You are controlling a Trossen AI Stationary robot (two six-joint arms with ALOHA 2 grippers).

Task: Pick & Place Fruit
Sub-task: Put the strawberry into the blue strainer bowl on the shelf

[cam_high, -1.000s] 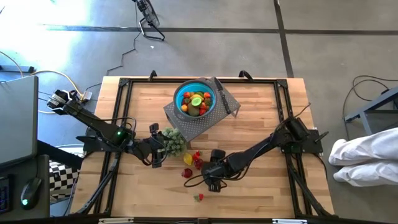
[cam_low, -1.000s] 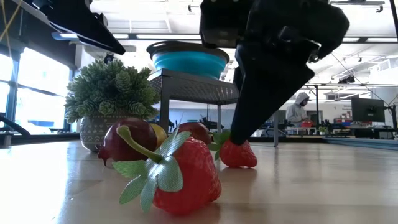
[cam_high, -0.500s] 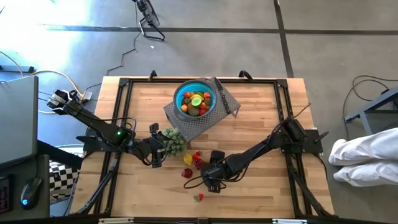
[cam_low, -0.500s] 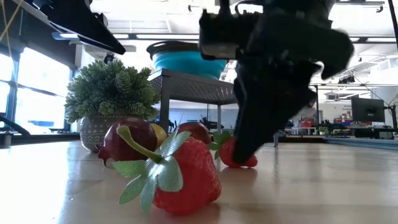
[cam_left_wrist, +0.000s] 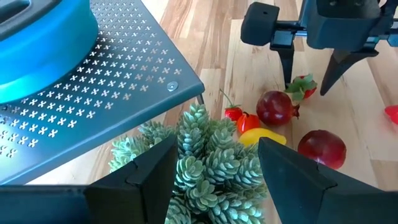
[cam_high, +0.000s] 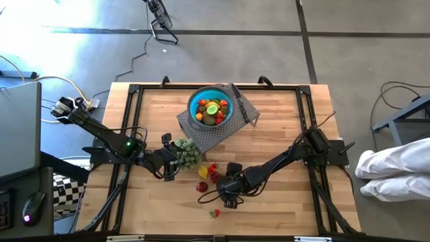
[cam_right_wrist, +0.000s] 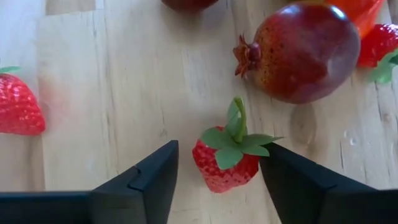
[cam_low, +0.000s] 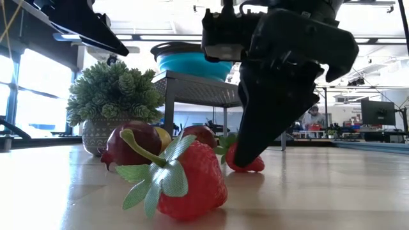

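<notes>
Right wrist view: the right gripper (cam_right_wrist: pixel 217 171) stands over a strawberry (cam_right_wrist: pixel 224 163) on the wooden table (cam_right_wrist: pixel 112 93), fingers apart on either side, beside a pomegranate (cam_right_wrist: pixel 298 53). The left gripper (cam_left_wrist: pixel 214 168), fingers apart, hovers at a potted plant (cam_left_wrist: pixel 205 155).

The strawberry (cam_right_wrist: pixel 222 163) is bright red with a green leafy cap, and the pomegranate (cam_right_wrist: pixel 298 51) beside it is deep red shading to yellowish brown. The bowl (cam_high: pixel 211 107) is blue and holds red, orange, yellow and lime green fruit (cam_high: pixel 212 109), standing on a grey stand (cam_left_wrist: pixel 112 93) perforated with small crosses. The plant (cam_left_wrist: pixel 208 162) is pale green, the table (cam_high: pixel 282 128) light wood, the arms black.
</notes>
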